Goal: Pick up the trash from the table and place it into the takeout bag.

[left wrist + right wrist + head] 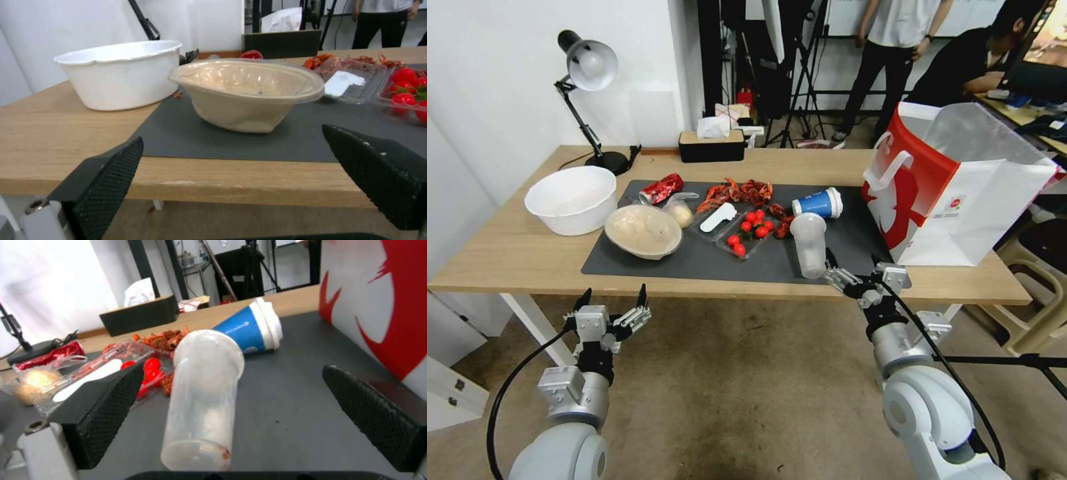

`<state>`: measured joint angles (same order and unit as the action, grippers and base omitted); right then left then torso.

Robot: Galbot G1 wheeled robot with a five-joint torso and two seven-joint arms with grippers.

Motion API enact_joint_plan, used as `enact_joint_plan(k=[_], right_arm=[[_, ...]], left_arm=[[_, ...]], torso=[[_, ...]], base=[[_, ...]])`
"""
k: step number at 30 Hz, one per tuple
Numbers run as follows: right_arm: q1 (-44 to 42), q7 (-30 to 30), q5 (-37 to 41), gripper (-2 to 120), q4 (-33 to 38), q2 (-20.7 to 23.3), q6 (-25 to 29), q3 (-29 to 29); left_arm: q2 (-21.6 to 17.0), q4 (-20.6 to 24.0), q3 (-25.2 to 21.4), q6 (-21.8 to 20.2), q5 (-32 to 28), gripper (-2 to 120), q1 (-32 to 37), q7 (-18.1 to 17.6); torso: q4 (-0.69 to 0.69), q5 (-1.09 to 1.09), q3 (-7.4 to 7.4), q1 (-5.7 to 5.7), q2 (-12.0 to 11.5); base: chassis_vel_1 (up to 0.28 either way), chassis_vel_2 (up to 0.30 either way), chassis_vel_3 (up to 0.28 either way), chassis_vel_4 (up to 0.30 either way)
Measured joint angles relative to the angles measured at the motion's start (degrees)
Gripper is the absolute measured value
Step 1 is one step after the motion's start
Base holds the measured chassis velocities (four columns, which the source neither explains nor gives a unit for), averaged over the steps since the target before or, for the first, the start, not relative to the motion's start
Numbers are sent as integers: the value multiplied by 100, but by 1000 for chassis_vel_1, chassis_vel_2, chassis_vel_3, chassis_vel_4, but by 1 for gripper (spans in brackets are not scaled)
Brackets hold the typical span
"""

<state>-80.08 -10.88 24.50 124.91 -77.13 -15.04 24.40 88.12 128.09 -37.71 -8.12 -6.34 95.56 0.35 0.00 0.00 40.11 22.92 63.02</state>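
On the dark mat of the table [507, 257] lie a clear plastic cup [810, 243] [202, 396] on its side, a tipped blue paper cup [819, 203] [247, 328], a lidded beige bowl [643, 230] [247, 91], a clear bag with a pale lump [679, 208] [33, 381] and a crushed red can [660, 189] [51, 355]. The takeout bag [954, 187] stands open at the table's right end. My right gripper [854, 265] is open at the table's front edge, just short of the clear cup. My left gripper [615, 303] is open below the front edge, facing the beige bowl.
A white bowl [570, 199] sits left of the mat, a black desk lamp [590, 100] behind it, a black tissue box [712, 143] at the back. Clear trays with red tomatoes [750, 230] and crayfish shells [737, 192] lie mid-mat. A beige chair [1037, 280] stands right.
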Motion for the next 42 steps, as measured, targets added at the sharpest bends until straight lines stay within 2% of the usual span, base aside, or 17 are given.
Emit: enact_joint_plan(k=[17,32,38,39,42], right_arm=[[726,-410,311,100,-743,194,-142,-547],[1080,-818,323,100,-1177,126,-270,-992],[1083,-894,308,89,-1178,117,-302,-1019],[1076,-915,303,83,-1178,117,-315,-1019],[1066,-929,299,77,-1171,112,-326,-1019]], left_arm=[[75,-116,-24,65,15,100,-69,18],[125,-116,-143,196,35,100,3,17],[133,-129,-147,241,45,100,9,13],[133,-132,-147,251,48,100,11,12],[131,-136,-147,264,53,100,12,12]], torso=[[0,0,0,0,0],[0,0,0,0,0],[0,0,0,0,0],[0,0,0,0,0],[0,0,0,0,0]], base=[[0,0,0,0],[0,0,0,0],[0,0,0,0],[0,0,0,0],[0,0,0,0]])
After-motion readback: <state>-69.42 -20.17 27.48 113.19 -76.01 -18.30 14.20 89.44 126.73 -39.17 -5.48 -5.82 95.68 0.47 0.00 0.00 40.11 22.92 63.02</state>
